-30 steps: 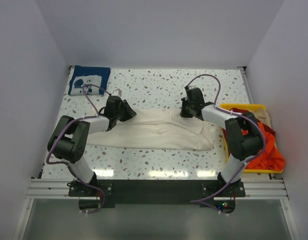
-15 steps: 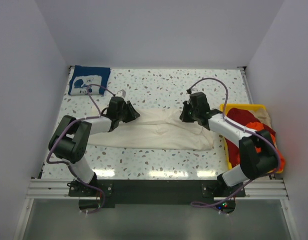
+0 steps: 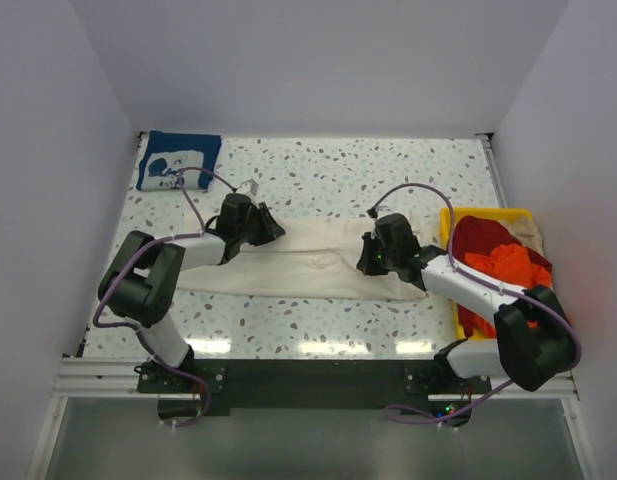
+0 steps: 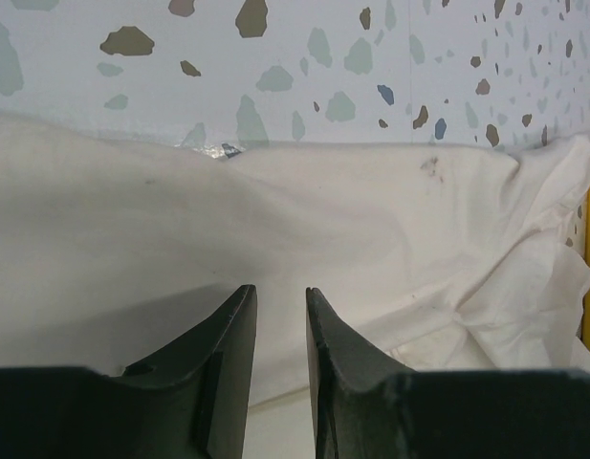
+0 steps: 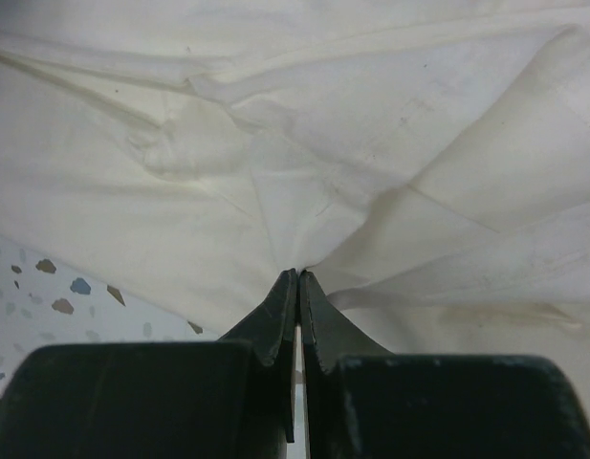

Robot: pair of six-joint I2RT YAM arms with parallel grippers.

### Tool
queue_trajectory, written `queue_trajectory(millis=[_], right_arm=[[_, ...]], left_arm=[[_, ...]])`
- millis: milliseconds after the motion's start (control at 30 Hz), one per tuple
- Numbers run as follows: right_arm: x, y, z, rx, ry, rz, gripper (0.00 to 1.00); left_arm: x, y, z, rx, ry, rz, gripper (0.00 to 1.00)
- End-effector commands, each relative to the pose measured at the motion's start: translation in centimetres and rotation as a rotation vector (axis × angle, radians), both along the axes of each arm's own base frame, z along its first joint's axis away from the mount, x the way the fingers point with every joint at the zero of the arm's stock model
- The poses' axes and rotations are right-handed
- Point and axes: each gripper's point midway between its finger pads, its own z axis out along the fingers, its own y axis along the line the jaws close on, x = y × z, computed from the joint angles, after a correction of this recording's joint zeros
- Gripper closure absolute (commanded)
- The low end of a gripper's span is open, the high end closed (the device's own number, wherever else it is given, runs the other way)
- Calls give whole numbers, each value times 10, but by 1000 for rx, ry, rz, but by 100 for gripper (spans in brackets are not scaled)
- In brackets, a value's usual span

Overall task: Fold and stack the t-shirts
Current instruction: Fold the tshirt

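A large cream t-shirt (image 3: 308, 268) lies stretched across the middle of the table. My right gripper (image 3: 367, 259) is shut on a pinch of its cloth near the right end; in the right wrist view creases run out from the closed tips (image 5: 297, 273) across the cream t-shirt (image 5: 371, 124). My left gripper (image 3: 271, 231) hovers at the shirt's back left edge, open by a narrow gap (image 4: 280, 290) with nothing between its fingers, and the cream t-shirt (image 4: 352, 220) lies below. A folded navy t-shirt (image 3: 178, 158) with white print sits at the back left corner.
A yellow bin (image 3: 450, 215) stands at the right edge, holding an orange-red shirt (image 3: 510, 268), dark red cloth (image 3: 478, 236) and a beige shirt (image 3: 534, 232). White walls close in the speckled table (image 3: 328, 170) on three sides.
My right gripper closed on the cream shirt's far right edge and pulled it toward the near side, folding that part over. The left gripper shifted slightly right.
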Motion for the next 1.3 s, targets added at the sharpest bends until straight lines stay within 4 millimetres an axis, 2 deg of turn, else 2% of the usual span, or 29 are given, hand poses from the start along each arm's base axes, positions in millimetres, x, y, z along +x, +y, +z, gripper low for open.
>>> queue_trajectory(millis=[0, 133, 233, 300, 333, 367, 433, 500, 533, 567, 600, 633, 667, 700, 733, 767, 833, 867, 933, 1033, 1267], right_arm=[[-6, 1, 2, -1, -23, -10, 99], [-9, -2, -2, -18, -34, -9, 85], [-12, -3, 1, -24, -34, -7, 81], [-9, -4, 14, -16, -63, -14, 74], [-7, -9, 21, -33, -71, -36, 66], [-5, -14, 33, -39, -103, -60, 62], [3, -33, 49, -100, -135, -162, 51], [10, -56, 60, -184, -164, -265, 48], [18, -58, 71, -188, -184, -291, 48], [21, -62, 73, -200, -180, -308, 48], [26, -66, 66, -229, -150, -325, 49], [32, -68, 70, -241, -150, -345, 49], [35, -70, 67, -263, -138, -353, 49], [37, -72, 60, -292, -118, -358, 49], [39, -74, 58, -312, -112, -367, 49], [42, -79, 56, -335, -114, -386, 49], [43, -86, 46, -366, -91, -401, 49], [43, -88, 42, -369, -83, -406, 49], [43, -94, 32, -372, -63, -416, 49], [42, -95, 16, -365, -29, -406, 48], [37, -103, -5, -378, 14, -408, 48]], left_arm=[[4, -11, 14, -6, -79, -59, 68], [1, -22, 18, -16, -103, -115, 67], [-1, -33, 21, -27, -121, -169, 68], [-1, -42, 27, -28, -143, -199, 67], [-3, -48, 30, -32, -154, -221, 67], [-1, -54, 37, -36, -175, -236, 67], [-6, -70, 44, -41, -204, -294, 63], [-9, -90, 55, -48, -242, -351, 59], [-10, -98, 59, -51, -259, -372, 59], [-13, -112, 67, -51, -287, -408, 57], [-14, -118, 65, -39, -288, -423, 55], [-14, -125, 67, -30, -296, -435, 55], [-18, -140, 72, -11, -314, -475, 55], [-17, -144, 68, 17, -311, -477, 55], [-13, -154, 78, 28, -337, -486, 54], [-22, -162, 69, 73, -327, -523, 52], [-17, -170, 73, 130, -351, -508, 50], [-24, -176, 69, 163, -347, -536, 49], [-22, -181, 66, 204, -352, -529, 47], [-31, -194, 57, 245, -352, -562, 45], [-40, -211, 40, 320, -334, -593, 40]])
